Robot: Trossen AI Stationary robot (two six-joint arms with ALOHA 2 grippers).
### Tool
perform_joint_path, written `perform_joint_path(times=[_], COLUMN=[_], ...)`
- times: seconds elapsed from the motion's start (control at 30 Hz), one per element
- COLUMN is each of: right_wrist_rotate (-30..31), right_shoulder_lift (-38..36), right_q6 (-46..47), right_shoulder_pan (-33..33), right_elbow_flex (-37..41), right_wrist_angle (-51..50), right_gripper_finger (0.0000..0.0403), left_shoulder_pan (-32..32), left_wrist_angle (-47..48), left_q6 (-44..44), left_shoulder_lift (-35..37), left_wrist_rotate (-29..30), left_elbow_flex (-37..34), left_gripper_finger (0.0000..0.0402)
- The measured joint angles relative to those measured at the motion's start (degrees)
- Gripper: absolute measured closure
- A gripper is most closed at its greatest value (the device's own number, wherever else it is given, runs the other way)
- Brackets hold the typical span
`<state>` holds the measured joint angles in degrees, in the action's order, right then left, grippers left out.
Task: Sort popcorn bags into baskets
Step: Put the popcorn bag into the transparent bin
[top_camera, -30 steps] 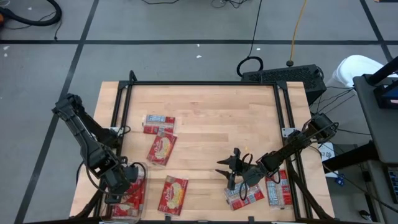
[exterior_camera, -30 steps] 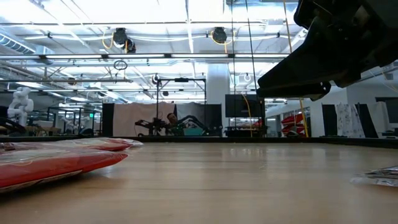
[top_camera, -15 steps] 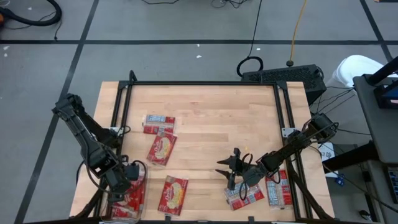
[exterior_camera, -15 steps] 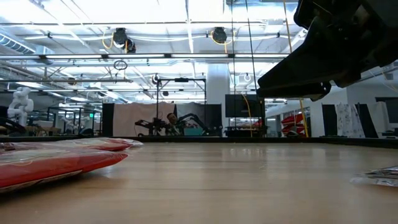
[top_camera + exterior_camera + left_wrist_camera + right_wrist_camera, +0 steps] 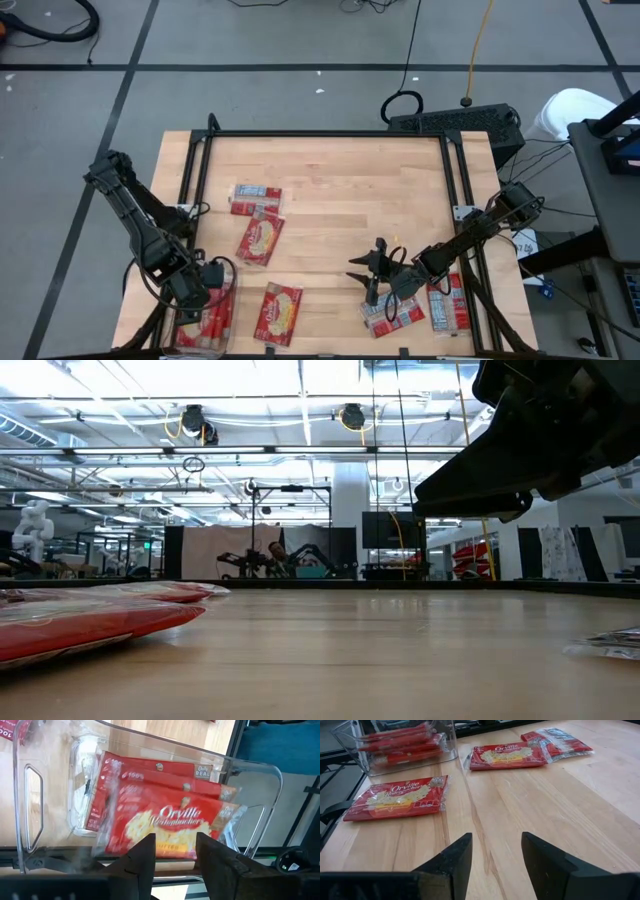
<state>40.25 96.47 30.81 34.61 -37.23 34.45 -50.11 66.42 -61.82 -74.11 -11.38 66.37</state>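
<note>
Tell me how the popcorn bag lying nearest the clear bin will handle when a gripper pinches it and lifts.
The popcorn bag lies flat and thin in glossy wrap, so it may be slippery and hard to get fingers under. It looks light and probably sags somewhat if held by one edge. Being flat, it should not roll; a push from the open right gripper would likely slide it toward the clear bin.

Beyond my wooden table lay a black keyboard-like box, a yellow cable and grey floor crossed by dark tape lines
</note>
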Motion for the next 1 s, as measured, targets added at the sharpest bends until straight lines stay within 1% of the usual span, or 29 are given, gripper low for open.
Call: perform_joint_path(times=[0.13, 0.3, 0.37, 0.5, 0.6, 0.67, 0.77, 0.87, 0.93, 1.0], right_wrist_rotate=[0.0, 0.0, 0.0, 0.0, 0.0, 0.0, 0.0, 0.0, 0.0, -0.1], right_shoulder_lift=[0.0, 0.0, 0.0, 0.0, 0.0, 0.0, 0.0, 0.0, 0.0, 0.0], right_q6=[0.0, 0.0, 0.0, 1.8, 3.7, 4.6, 5.2, 5.6, 5.6, 5.8], right_shoulder_pan=[0.0, 0.0, 0.0, 0.0, 0.6, 1.2, 2.2, 3.2, 3.8, 4.2], right_elbow_flex=[0.0, 0.0, 0.0, 0.0, 0.0, 0.0, -0.2, -2.0, -4.7, -8.1], right_wrist_angle=[0.0, 0.0, 0.0, 0.0, 0.8, 1.5, 2.3, 1.4, -2.0, -8.1], right_gripper_finger=[0.0241, 0.0241, 0.0241, 0.0241, 0.0241, 0.0241, 0.0241, 0.024, 0.0238, 0.0235], left_shoulder_pan=[0.0, 0.0, 0.0, 0.0, 0.0, 0.0, 0.0, 0.0, 0.5, 1.1], left_wrist_angle=[0.1, 0.1, 0.1, 0.1, 0.1, 0.0, -0.1, -0.8, -1.6, -3.2], left_q6=[0.4, 2.5, 4.3, 7.4, 8.2, 9.2, 9.0, 7.7, 7.8, 8.3], left_shoulder_lift=[0.0, 0.0, 0.0, 0.0, 0.0, 0.0, -0.1, -0.5, -1.1, -1.8], left_wrist_rotate=[0.1, 3.0, 5.5, 12.6, 18.7, 24.2, 35.5, 46.5, 51.9, 56.0], left_elbow_flex=[0.0, 0.0, 0.0, 0.0, 0.0, 0.0, 0.0, 0.0, 0.0, 0.0], left_gripper_finger=[0.0264, 0.0262, 0.0259, 0.0257, 0.0256, 0.0256, 0.0256, 0.0256, 0.0256, 0.0256])
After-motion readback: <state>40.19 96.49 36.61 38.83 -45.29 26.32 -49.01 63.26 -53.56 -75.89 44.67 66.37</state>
